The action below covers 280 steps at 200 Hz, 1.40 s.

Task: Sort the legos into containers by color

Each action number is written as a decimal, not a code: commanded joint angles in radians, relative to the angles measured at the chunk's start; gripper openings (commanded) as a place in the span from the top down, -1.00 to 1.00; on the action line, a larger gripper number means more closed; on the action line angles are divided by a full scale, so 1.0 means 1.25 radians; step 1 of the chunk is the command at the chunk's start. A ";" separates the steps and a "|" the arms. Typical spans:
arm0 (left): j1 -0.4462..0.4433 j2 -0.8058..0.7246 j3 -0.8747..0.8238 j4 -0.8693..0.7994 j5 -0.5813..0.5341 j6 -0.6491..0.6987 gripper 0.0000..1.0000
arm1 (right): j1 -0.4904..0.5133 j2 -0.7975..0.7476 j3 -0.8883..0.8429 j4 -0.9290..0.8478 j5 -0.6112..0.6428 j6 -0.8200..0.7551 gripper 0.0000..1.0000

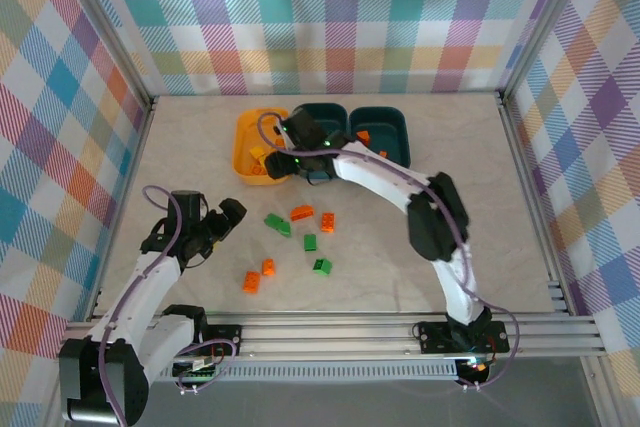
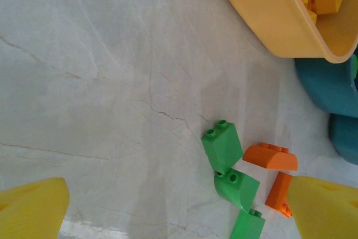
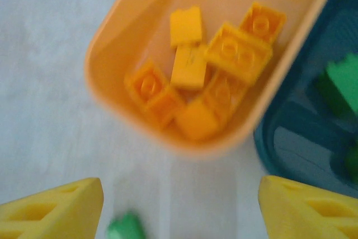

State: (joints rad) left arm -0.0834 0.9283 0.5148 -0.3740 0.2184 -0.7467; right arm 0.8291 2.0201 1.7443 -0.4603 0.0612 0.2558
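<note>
Checked cloth walls (image 1: 330, 17) enclose a pale marbled worktop (image 1: 420, 267). At the near left, the left claw (image 2: 179, 211) hovers low over the worktop, its jaws wide apart with nothing between them. Just right of it, the loose legos (image 1: 310, 242), green and orange, lie scattered over the middle of the worktop, outside any tub. Two orange legos (image 1: 251, 282) lie nearest, side by side. One green lego (image 1: 323, 266) lies to their right. Farther on, more green legos (image 1: 277, 224) and two more orange ones (image 1: 301, 213) form a loose row. In the left wrist view, two of the green ones touch end to end. Beyond these, three tubs stand in a row near the far wall, each just beside the next. The yellow tub (image 1: 243, 147), at the left, holds a pile of yellow legos (image 3: 196, 65). The middle teal tub (image 1: 330, 107) holds green legos (image 3: 341, 79). The right teal tub (image 1: 395, 119) holds at least one orange lego (image 1: 362, 135). The right claw (image 3: 180, 211) hangs above the worktop at the near end of the yellow tub, beside the middle teal tub. Its jaws are apart and empty.
</note>
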 commanded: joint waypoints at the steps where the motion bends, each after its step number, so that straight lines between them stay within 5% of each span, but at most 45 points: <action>1: -0.028 0.016 -0.007 0.062 0.041 -0.014 -1.00 | 0.038 -0.160 -0.222 0.080 0.011 -0.012 -0.46; 41: -0.113 0.070 -0.013 0.142 0.035 -0.021 -1.00 | 0.131 -0.311 -0.492 0.021 -0.016 -0.017 -0.55; 68: -0.171 0.111 -0.008 0.189 0.014 -0.040 -1.00 | 0.208 -0.308 -0.531 -0.016 0.020 -0.033 -0.63; 140: -0.222 0.110 -0.021 0.193 -0.007 -0.070 -1.00 | 0.227 -0.250 -0.561 -0.046 0.030 -0.061 -0.63; 221: -0.222 0.105 -0.027 0.183 -0.027 -0.061 -1.00 | 0.230 -0.207 -0.565 -0.027 0.069 -0.067 -0.25; 280: -0.222 0.108 -0.013 0.162 -0.043 -0.044 -1.00 | 0.230 -0.224 -0.540 -0.026 0.086 -0.090 0.29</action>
State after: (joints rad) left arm -0.3515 1.0637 0.4923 -0.1364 0.1894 -0.8219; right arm 1.1122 1.7535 1.0416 -0.4900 0.1486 0.1680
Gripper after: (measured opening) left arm 0.999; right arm 0.380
